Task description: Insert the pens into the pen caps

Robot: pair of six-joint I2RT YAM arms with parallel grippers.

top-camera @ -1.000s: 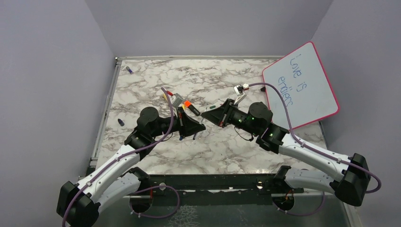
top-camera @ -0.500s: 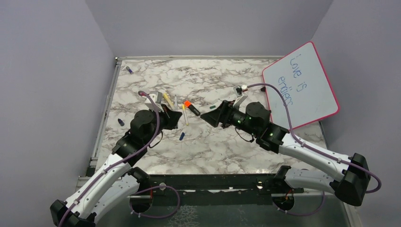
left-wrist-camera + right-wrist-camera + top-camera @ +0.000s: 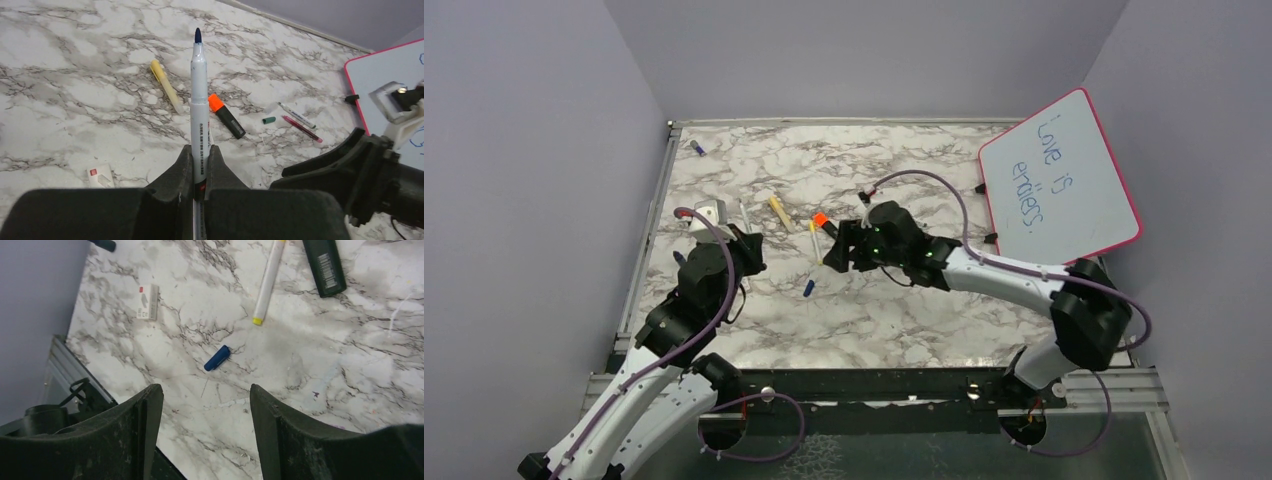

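My left gripper (image 3: 200,150) is shut on a white pen (image 3: 199,95) whose dark blue tip points away from me; in the top view it is held at the table's left (image 3: 742,240). My right gripper (image 3: 206,387) stands open and empty well above the marble, with a blue pen cap (image 3: 217,358) lying a little beyond its fingertips. From above, that cap (image 3: 809,288) lies below and left of the right gripper (image 3: 832,255). A white pen with a yellow end (image 3: 268,282), a yellow pen (image 3: 165,85), a dark red pen (image 3: 301,128) and a green cap (image 3: 269,120) lie loose.
A black highlighter with an orange end (image 3: 826,226) lies beside the right gripper. The pink-framed whiteboard (image 3: 1059,180) leans at the right. Two more blue caps lie at the far left corner (image 3: 695,148) and the left edge (image 3: 679,258). A small white tag (image 3: 147,301) lies flat.
The two grippers have drawn apart from the middle. My left arm pulled back left with the pen. My right gripper opened and swung left and down over the blue cap.
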